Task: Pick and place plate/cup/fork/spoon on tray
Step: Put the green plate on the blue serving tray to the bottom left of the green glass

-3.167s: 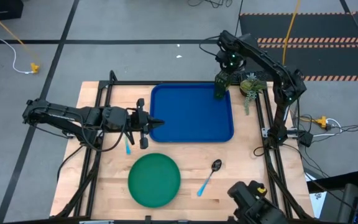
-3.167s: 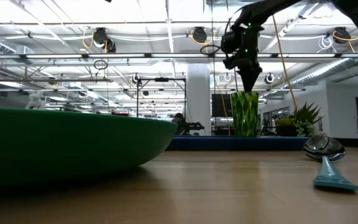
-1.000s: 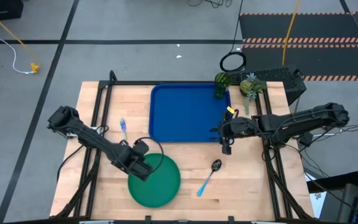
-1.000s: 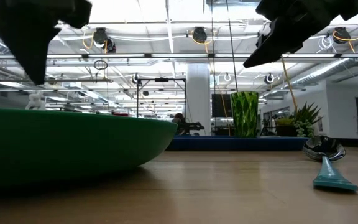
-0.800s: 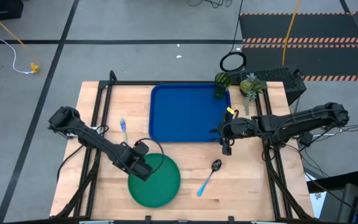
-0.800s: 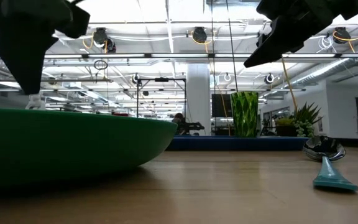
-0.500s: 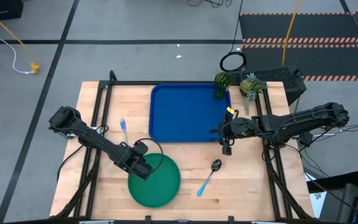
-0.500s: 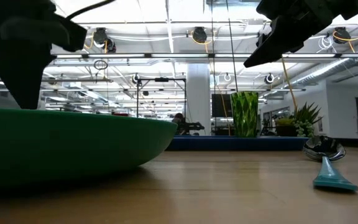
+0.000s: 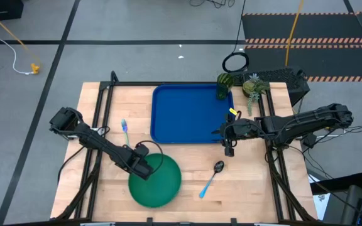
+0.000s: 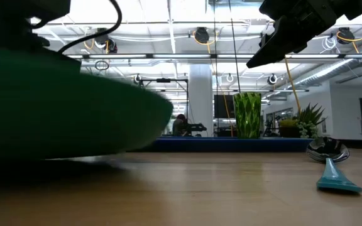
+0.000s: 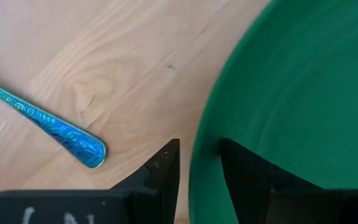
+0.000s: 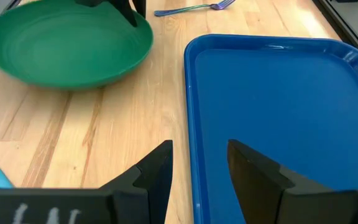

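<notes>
The counter point(image 9: 187, 188) carried everything, and the tray point(image 9: 193, 114) lay at its far middle, bare inside except for the cup point(image 9: 224, 86) standing in its far right corner, just beside a potted succulent point(image 9: 252, 86) that sat off the tray.

The plate point(image 9: 156, 182) was the thing that had changed. Half a second before, it sat flat on the near left part of the counter with the left pincer point(image 9: 141, 167) poised over its far left rim; now, in the low view, the plate point(image 10: 68, 107) looked lifted and tilted, with a gap showing under its edge. The left wrist view showed the left pincer point(image 11: 199, 163) straddling the plate's rim point(image 11: 205, 155), one finger inside the dish and one outside, open wider than the thickness of the rim. That suggested the grasp had still to close before the carry toward the tray could begin; a thin rim held at one edge looked liable to pivot or slip.

The right pincer point(image 9: 227, 143) hung open and empty over the tray's near right corner, unmoved across the last second.

The spoon point(image 9: 210, 177) lay on the counter right of the plate, untouched. The fork point(image 9: 125, 130) lay left of the tray, also waiting.
</notes>
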Controlling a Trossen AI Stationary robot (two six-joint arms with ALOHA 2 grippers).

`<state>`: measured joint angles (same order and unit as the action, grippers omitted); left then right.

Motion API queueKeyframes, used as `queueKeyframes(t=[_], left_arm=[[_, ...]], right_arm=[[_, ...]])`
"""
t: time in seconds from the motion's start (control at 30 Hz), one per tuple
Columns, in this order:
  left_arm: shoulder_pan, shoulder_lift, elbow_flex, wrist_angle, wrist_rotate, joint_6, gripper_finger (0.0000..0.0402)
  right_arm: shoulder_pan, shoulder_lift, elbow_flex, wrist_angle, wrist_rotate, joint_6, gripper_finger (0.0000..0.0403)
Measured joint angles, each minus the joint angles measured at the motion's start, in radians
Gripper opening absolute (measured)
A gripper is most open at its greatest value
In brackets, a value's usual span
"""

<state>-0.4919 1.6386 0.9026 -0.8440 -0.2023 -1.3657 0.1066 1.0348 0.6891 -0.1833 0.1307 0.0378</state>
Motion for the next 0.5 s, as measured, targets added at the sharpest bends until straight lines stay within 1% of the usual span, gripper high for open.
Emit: queueKeyframes(t=[0.13, 0.37, 0.5], left_arm=[[0.0, 0.0, -0.01, 0.023, 0.0, 0.006, 0.012], [0.007, -0.002, -0.009, 0.046, -0.007, 0.061, 0.0117], [0.019, -0.002, -0.003, 0.044, -0.006, 0.101, 0.0089]], right_arm=[[0.0, 0.0, 0.0, 0.0, 0.0, 0.0, 0.0146], [0.0, 0.0, 0.0, 0.0, 0.0, -0.001, 0.0146], [0.0, 0.0, 0.0, -0.001, 0.0, -0.016, 0.0146]])
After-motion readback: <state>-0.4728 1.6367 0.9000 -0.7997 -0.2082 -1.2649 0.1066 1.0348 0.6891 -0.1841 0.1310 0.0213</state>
